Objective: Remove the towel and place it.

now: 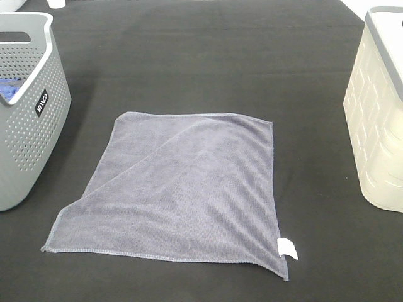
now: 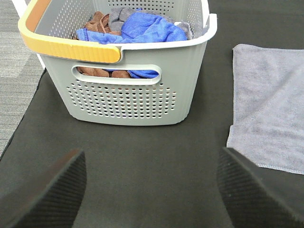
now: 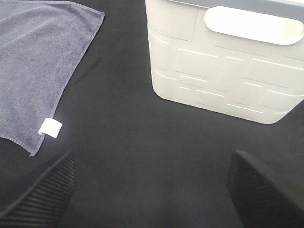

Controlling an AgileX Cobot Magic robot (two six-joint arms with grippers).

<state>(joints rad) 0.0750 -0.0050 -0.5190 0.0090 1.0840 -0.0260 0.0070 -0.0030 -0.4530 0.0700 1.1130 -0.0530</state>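
Observation:
The grey-lavender towel [image 1: 182,192] lies spread flat on the black table, with one corner folded over and a small white tag [image 1: 288,248] at its near right corner. It also shows in the left wrist view [image 2: 268,104] and in the right wrist view [image 3: 38,71], tag included [image 3: 50,127]. Neither gripper shows in the high view. My left gripper [image 2: 152,190] is open and empty, above bare table between the grey basket and the towel. My right gripper [image 3: 152,190] is open and empty, above bare table between the towel and the white basket.
A grey perforated basket [image 1: 28,107] stands at the left, holding blue, brown and grey cloths [image 2: 142,26]. A white basket [image 1: 381,113] stands at the right. The black table surface [image 1: 201,69] extends behind the towel.

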